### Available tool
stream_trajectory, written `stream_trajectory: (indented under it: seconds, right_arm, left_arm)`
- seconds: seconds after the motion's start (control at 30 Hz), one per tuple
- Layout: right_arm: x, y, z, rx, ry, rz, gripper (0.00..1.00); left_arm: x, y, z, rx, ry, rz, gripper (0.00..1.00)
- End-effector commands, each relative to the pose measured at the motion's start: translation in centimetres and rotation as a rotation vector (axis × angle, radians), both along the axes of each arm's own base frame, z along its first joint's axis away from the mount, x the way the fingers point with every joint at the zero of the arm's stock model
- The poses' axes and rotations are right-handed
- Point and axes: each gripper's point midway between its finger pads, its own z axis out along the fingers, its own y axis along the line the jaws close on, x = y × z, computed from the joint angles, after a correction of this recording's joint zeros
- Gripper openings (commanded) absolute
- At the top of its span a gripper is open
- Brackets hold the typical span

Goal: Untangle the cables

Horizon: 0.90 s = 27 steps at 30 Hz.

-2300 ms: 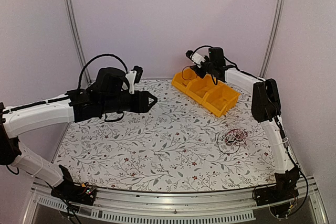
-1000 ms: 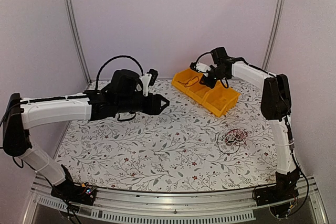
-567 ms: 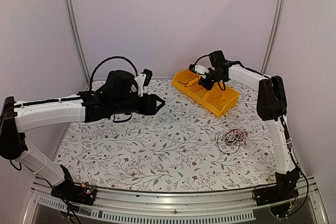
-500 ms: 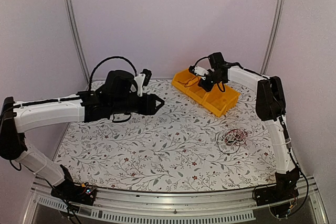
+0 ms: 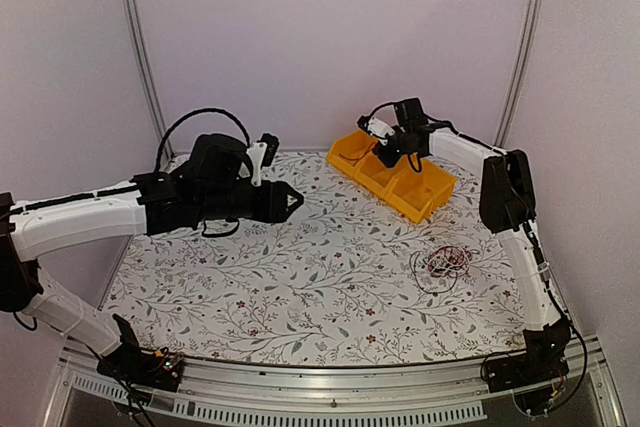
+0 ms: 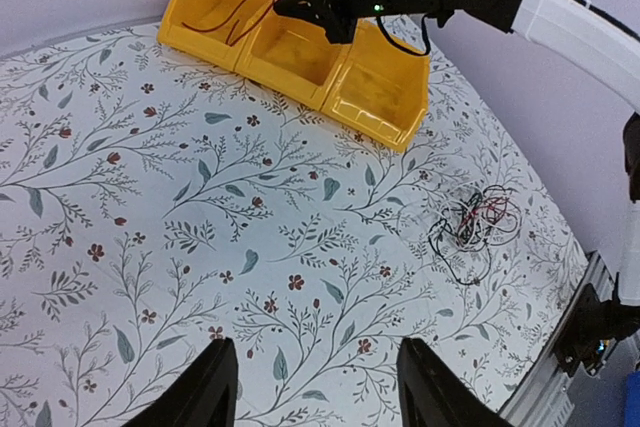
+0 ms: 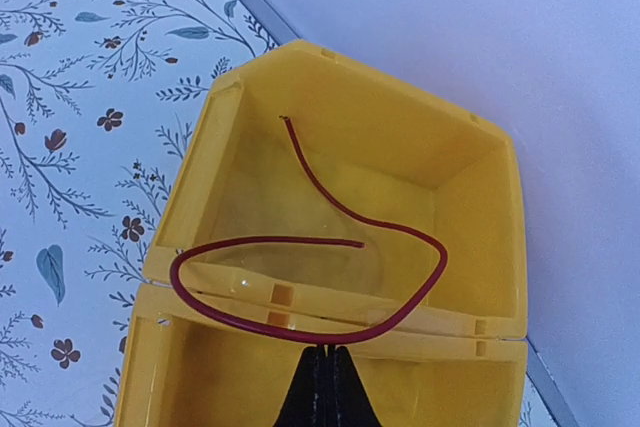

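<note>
Red-brown cable (image 7: 280, 240) first: looped in the left-end pocket of the yellow bin row (image 5: 415, 205), sagging over the divider. Right jaws clenched right at that loop, tighter than a second ago; can't tell if actually pinching it. Rest of the cables (image 5: 443, 262) still a tangle on the bench (image 5: 300, 287), near side of the bins, no clear long axis. Left jaws released, well out left of the bins, pulled back a touch. Closer reach for the right arm (image 5: 530, 267), probably.
</note>
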Motion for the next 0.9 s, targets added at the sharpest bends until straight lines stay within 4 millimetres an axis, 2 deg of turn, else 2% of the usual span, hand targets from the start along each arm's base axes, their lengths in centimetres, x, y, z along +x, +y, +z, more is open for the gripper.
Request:
stream_trajectory:
  seconds: [0.0, 0.2, 0.4, 0.63, 0.77, 0.83, 0.87]
  right_arm:
    - [1.7, 0.5, 3.1, 0.051, -0.108, -0.02, 0.0]
    - [2.7, 1.5, 2.1, 0.032, -0.172, -0.01, 0.0]
    - [4.1, 1.5, 1.3, 0.021, -0.226, -0.026, 0.0]
    - [3.6, 0.8, 0.3, -0.022, -0.202, -0.037, 0.0]
    - [2.5, 0.1, 1.6, -0.047, -0.189, -0.038, 0.01]
    - [1.9, -0.3, 3.5, -0.059, -0.206, -0.035, 0.09]
    - [1.5, -0.5, 3.7, -0.073, -0.202, -0.03, 0.13]
  left_arm:
    - [-0.9, 0.8, -0.3, 0.024, 0.016, 0.011, 0.57]
    - [-1.0, 1.4, -0.4, 0.055, 0.028, 0.022, 0.57]
    - [-1.5, 2.4, -0.3, 0.077, 0.033, 0.034, 0.58]
    - [-1.4, 2.2, -0.4, 0.081, 0.03, 0.025, 0.58]
    - [-0.9, 1.4, -0.2, 0.057, 0.002, 0.012, 0.58]
    - [-0.6, 0.8, -0.3, 0.043, -0.012, -0.002, 0.58]
    - [-0.5, 0.4, -0.4, 0.039, -0.019, -0.01, 0.58]
